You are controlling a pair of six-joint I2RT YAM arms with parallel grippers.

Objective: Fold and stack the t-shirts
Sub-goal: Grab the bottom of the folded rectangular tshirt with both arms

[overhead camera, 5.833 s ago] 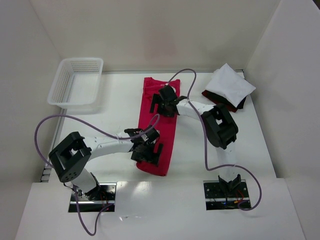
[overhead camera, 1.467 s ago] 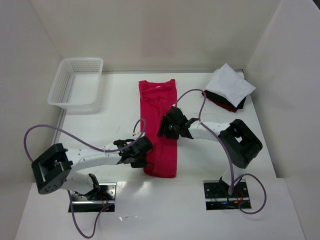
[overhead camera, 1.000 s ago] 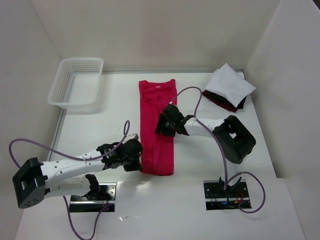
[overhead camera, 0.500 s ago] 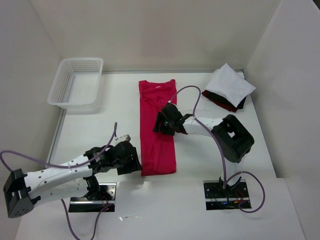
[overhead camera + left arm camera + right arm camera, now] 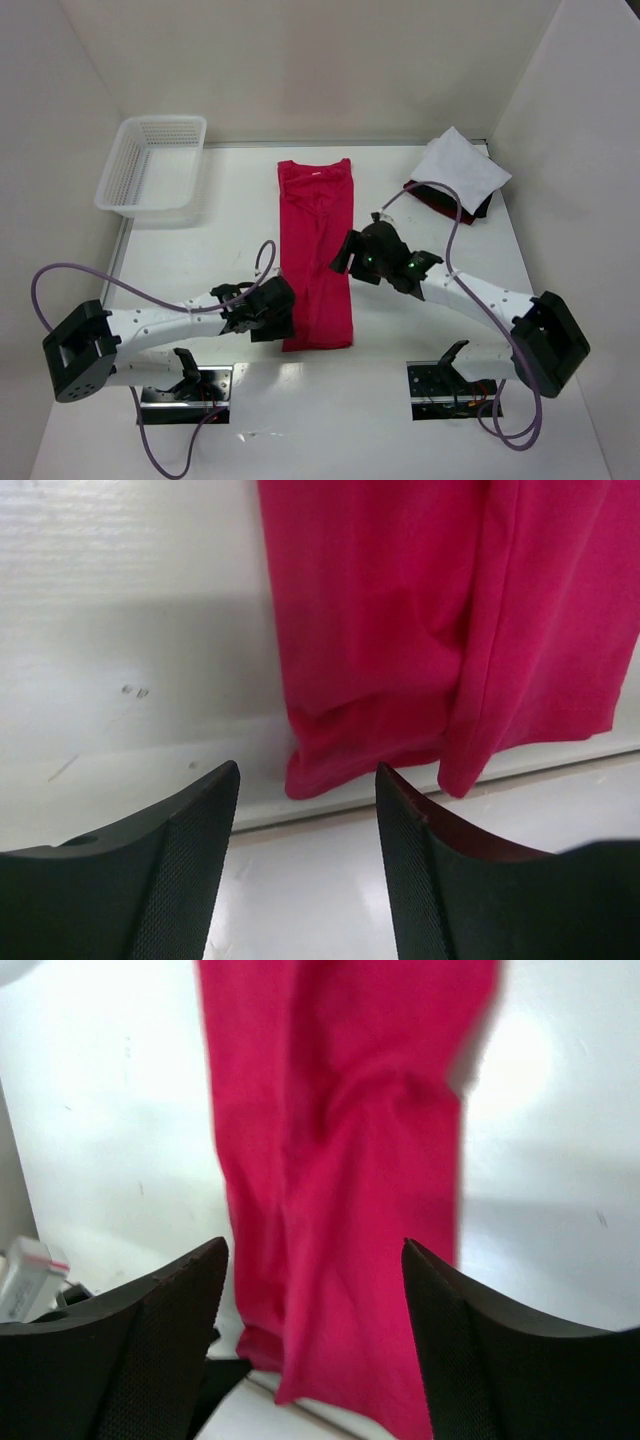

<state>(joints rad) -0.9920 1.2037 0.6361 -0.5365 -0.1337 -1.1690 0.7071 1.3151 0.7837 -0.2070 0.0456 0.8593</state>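
- The red shirt (image 5: 316, 255) lies as a long narrow strip down the middle of the table (image 5: 200, 250), collar far, hem near. The lengthwise folds look done; the crosswise ones are not yet made.
- The left gripper (image 5: 272, 312) sits just beside the strip's near left corner, jaws spread with nothing between them. Its wrist view shows the hem just past the fingertips (image 5: 225, 780).
- The right gripper (image 5: 362, 256) hangs at the strip's right edge, about midway along, jaws wide and holding nothing.
- Risk: the strip is layered, and the near hem shows a loose inner flap and a wrinkle. A pinch that takes only the top layer would likely peel the fold open.
- Risk: the two grippers stand at different points along the strip, so an uneven lift or a drag could skew it.
- Risk: the hem lies close to the table's near edge, so low fingers may knock the lip or push cloth over it.
- Risk: the left arm's purple cable (image 5: 262, 262) loops up just beside the strip's left edge and could brush the cloth.
- Room: there is space left of the strip, up to the basket (image 5: 150, 165) at far left.
- Room: there is also space on the right, up to the white shirt (image 5: 460, 170) on the dark shirt (image 5: 427, 199) in the far right corner. That pile is well apart from the strip — likely where the red one goes.
- Walls close the left, far and right sides.
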